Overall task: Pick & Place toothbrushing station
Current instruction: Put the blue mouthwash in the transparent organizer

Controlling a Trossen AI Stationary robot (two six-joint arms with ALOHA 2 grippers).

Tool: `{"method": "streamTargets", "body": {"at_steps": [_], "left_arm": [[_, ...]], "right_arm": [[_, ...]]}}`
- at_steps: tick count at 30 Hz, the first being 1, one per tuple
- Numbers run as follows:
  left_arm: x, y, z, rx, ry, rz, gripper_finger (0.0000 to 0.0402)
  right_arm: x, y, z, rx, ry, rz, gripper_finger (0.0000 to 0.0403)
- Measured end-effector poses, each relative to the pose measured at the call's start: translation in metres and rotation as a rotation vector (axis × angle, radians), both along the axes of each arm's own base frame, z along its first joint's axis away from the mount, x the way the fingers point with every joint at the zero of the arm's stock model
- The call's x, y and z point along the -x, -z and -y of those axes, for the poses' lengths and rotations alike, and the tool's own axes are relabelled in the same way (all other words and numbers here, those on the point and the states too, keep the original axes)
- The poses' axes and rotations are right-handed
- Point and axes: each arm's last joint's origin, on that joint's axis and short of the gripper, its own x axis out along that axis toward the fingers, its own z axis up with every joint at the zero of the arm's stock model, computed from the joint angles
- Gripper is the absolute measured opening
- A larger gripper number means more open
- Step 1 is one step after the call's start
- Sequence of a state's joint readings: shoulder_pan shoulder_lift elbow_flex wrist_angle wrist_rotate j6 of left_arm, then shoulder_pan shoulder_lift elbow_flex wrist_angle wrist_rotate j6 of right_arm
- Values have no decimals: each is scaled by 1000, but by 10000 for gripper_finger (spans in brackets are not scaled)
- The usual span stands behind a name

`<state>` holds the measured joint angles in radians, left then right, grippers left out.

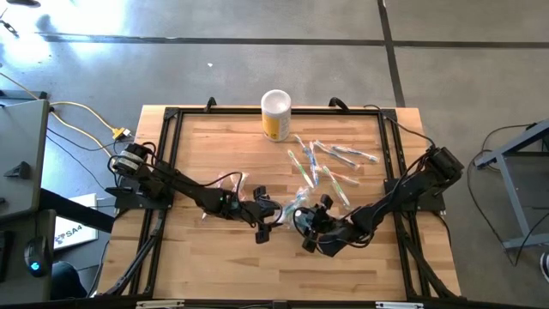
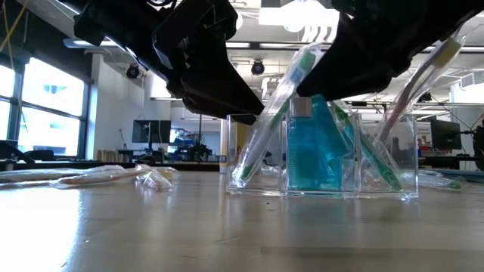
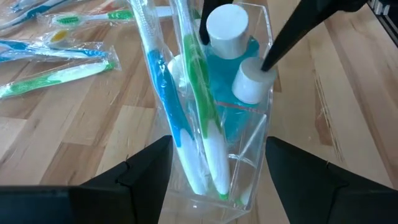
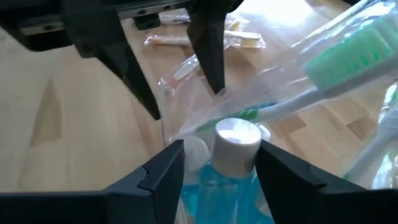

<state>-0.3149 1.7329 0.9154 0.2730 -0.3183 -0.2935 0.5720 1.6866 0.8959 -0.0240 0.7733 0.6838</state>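
Note:
A clear compartmented holder [image 2: 325, 151] stands on its base in the middle of the table [image 1: 214, 275]. It holds teal mouthwash bottles with white caps [image 3: 227, 28] and wrapped toothbrushes [image 3: 199, 93] that lean against its walls. My left gripper [image 3: 217, 186] comes from the table's left and is part open around the holder [image 1: 287, 209]. My right gripper [image 4: 221, 180] comes from the right, slanting down, and is open. Its fingers stand on either side of one bottle's cap [image 4: 236, 143]. I cannot tell whether a finger touches that cap. My left gripper has the clear holder between its two fingers, one on each outer side wall [image 3: 169, 168] at the end nearest it. It comes slanting down from the table's left. The holder stands upright with its base [image 2: 318, 193] on the table.
Several loose wrapped toothbrushes [image 1: 330, 163] lie spread behind the holder toward the far right. More clear-wrapped pieces [image 1: 232, 184] lie beside my left arm. A white and yellow canister [image 1: 276, 114] stands at the far edge. A black frame [image 1: 167, 154] borders the table.

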Motion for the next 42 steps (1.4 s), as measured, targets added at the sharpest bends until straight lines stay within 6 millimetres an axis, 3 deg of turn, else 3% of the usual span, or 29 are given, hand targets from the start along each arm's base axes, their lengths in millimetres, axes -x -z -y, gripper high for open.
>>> {"method": "streamTargets", "body": {"at_steps": [8,18,25,31,42], "left_arm": [[0,0,0,-1,-2,-2,248],[0,0,0,-1,-3,1,248],[0,0,0,-1,-4,3,248],[0,0,0,0,-4,6,248],[0,0,0,-1,-6,7,248]], "right_arm": [[7,-12,-2,-9,-43,-2,188],[17,-34,-6,25,-77,58,128],[11,-31,-1,32,-94,33,12],[12,-30,0,1,-90,18,3],[5,-3,-4,-70,-68,-51,3]]}}
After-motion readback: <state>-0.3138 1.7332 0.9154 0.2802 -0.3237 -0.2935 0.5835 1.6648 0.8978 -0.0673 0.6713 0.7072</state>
